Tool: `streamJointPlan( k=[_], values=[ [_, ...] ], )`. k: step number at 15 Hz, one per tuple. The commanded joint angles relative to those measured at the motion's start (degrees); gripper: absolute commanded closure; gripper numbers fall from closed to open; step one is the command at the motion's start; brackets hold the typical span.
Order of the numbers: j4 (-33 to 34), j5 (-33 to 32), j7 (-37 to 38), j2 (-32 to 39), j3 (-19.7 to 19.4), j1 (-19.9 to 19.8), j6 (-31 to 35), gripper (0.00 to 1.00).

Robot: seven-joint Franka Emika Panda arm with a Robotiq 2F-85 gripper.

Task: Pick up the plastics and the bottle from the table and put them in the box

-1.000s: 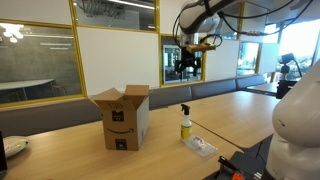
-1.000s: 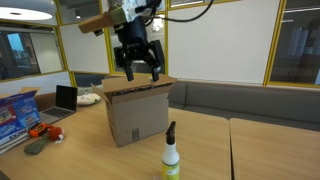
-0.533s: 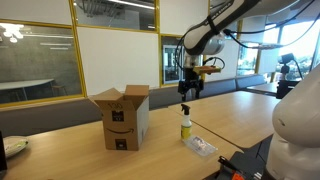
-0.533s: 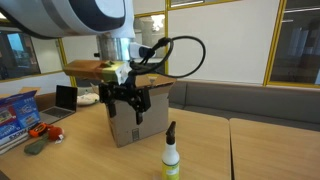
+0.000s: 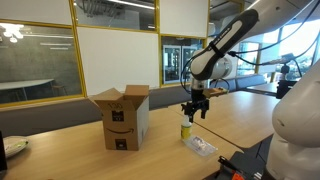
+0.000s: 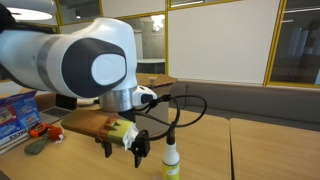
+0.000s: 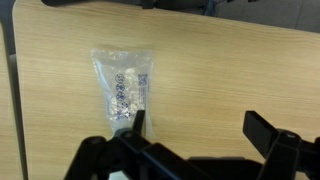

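Observation:
The brown cardboard box (image 5: 122,118) stands on the wooden table (image 5: 250,108) with its flaps up. The spray bottle (image 5: 186,127) stands upright to its right; it also shows in an exterior view (image 6: 171,159). A clear plastic packet (image 5: 201,146) lies flat in front of the bottle and shows in the wrist view (image 7: 122,84). My gripper (image 5: 194,108) hangs low over the table just beside the bottle, also seen in an exterior view (image 6: 125,147). In the wrist view the gripper (image 7: 200,130) is open and empty, with bare table (image 7: 220,70) between its fingers and the packet by the left finger.
In an exterior view my arm (image 6: 95,65) hides the box. A laptop and coloured items (image 6: 20,110) lie at the table's far left. A bench seat (image 5: 215,90) runs behind the table. A dark object (image 5: 240,165) sits at the near table edge.
The arm has come down from high up to the table beside the bottle, over the plastic packet. The gripper has stayed open and empty.

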Motion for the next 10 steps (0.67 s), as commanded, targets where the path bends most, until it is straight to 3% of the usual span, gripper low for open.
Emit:
streamJointPlan(
  k=[1, 10],
  values=[
    [0.0, 2.1, -4.6, 8.5, -1.6, -1.2, 8.7, 0.00],
    [-0.1, 2.7, -7.5, 29.9, -1.7, -4.8, 26.1, 0.00]
  ],
)
